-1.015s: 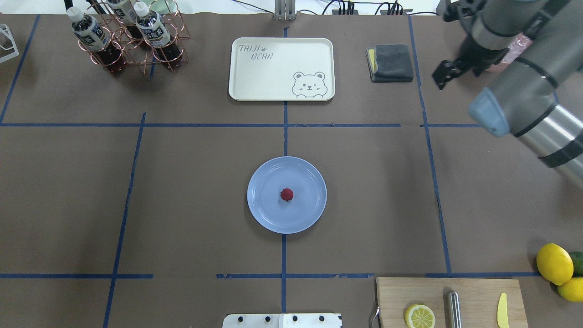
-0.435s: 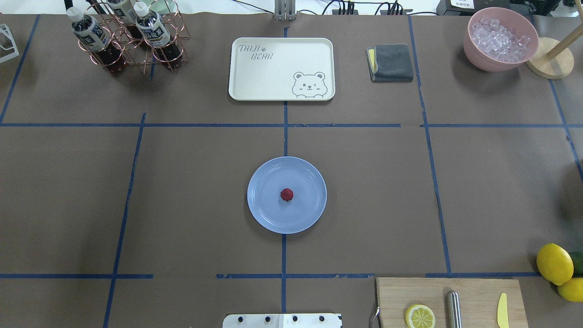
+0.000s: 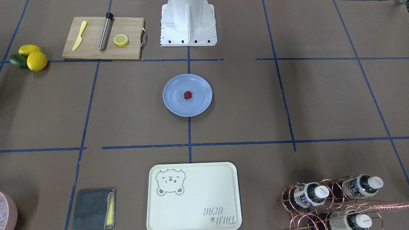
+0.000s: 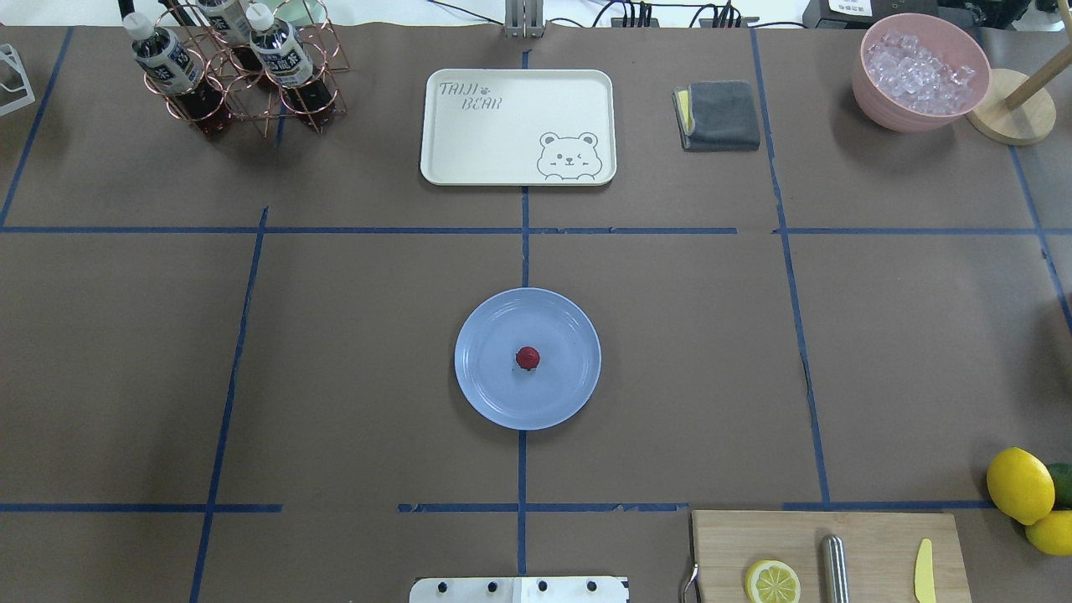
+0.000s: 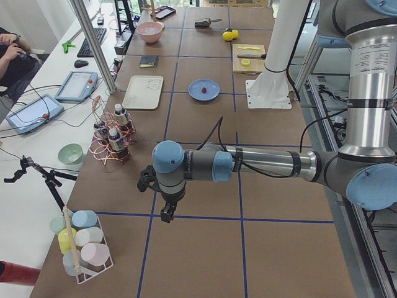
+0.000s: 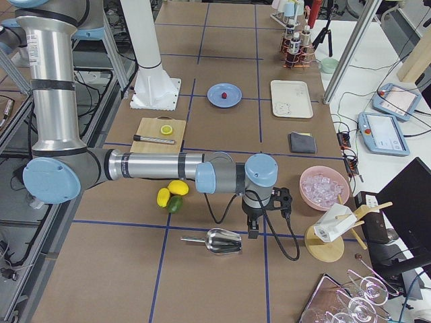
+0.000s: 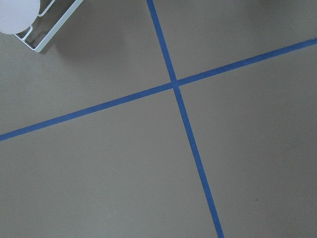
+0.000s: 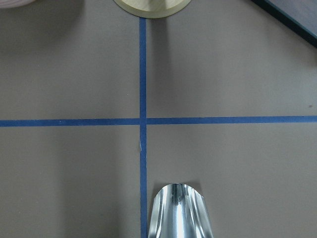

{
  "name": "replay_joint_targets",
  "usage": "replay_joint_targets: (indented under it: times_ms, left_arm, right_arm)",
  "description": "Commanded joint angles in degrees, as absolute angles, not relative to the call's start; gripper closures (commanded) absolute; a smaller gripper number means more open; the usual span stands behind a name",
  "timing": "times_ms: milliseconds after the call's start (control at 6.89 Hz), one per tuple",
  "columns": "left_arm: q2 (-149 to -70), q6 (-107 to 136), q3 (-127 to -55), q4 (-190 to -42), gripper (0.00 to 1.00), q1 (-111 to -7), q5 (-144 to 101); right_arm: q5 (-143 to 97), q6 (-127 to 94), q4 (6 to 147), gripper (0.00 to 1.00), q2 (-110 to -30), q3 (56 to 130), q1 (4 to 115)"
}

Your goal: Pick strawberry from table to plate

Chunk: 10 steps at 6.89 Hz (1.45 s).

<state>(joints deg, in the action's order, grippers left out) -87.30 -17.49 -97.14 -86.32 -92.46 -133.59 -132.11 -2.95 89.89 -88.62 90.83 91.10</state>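
The small dark-red strawberry (image 4: 528, 358) lies at the middle of the round light-blue plate (image 4: 494, 394), which rests on the brown-paper table (image 4: 352, 335) at its centre. In the front-facing view the strawberry (image 3: 188, 94) sits on the plate (image 3: 198, 107) too. Neither arm shows in the overhead view. My left gripper (image 5: 167, 214) hangs over bare table far off at the left end. My right gripper (image 6: 252, 232) hangs far off at the right end, beside a metal scoop (image 6: 222, 241). Whether either is open or shut, I cannot tell.
A cream bear tray (image 4: 517, 126), grey cloth (image 4: 718, 115), bottle rack (image 4: 234, 67) and pink ice bowl (image 4: 919, 71) line the far side. A cutting board (image 4: 825, 557) with a lemon half, and lemons (image 4: 1019, 484), sit near right.
A second ago my right arm filled the overhead view's upper right; it has swung out of that view, uncovering the pink ice bowl. The strawberry and plate have not moved.
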Motion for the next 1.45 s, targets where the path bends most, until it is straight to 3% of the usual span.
replay_joint_targets:
  times_ms: [0, 1305]
  left_arm:
    - [-87.28, -16.88, -96.86, -85.87, 0.00, -92.37, -133.59]
    - [-86.48, -16.00, -96.77, -86.57, 0.00, -92.37, -133.51]
  right_arm:
    - [-132.53, -3.60, 90.53, 0.00, -89.38, 91.05, 91.49]
    - [-132.36, -3.60, 90.09, 0.00, -89.74, 90.53, 91.41]
